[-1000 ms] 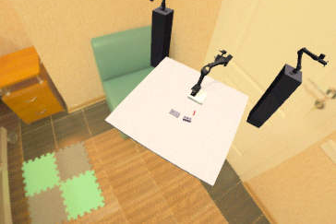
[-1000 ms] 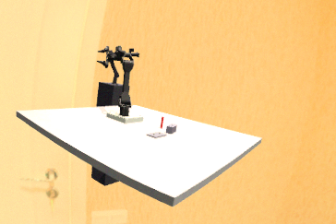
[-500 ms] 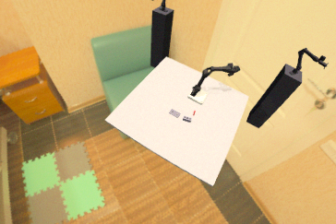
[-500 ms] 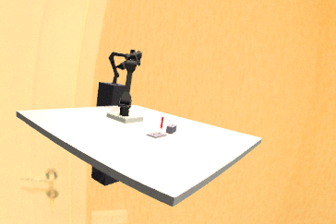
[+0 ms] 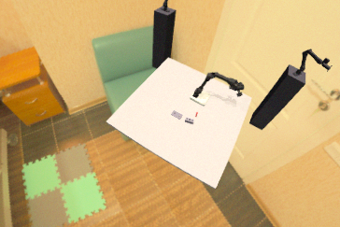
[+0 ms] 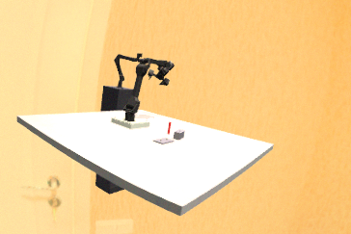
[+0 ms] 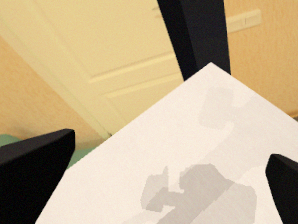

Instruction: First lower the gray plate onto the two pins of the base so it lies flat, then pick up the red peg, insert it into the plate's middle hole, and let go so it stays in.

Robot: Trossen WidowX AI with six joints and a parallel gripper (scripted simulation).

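The base lies flat on the table, apart from the gray plate. The darker plate stands beside it; the base's pins are too small to make out. The red peg (image 5: 196, 114) (image 6: 169, 128) stands upright near the plate, apart from it. My gripper (image 5: 240, 93) (image 6: 158, 78) (image 7: 172, 151) is wide open and empty. It hangs high, well away from all three pieces. The wrist view shows none of them, only both black fingers, the table corner and shadows.
The white table (image 5: 154, 106) (image 6: 87, 139) (image 7: 120, 175) carries my arm's pale mounting slab (image 5: 200, 102) (image 6: 138, 124). Two dark pillars (image 5: 163, 38) (image 5: 277, 97) with other arms on top stand beyond the table edges. A green seat (image 5: 123, 57) stands against the table's far left side.
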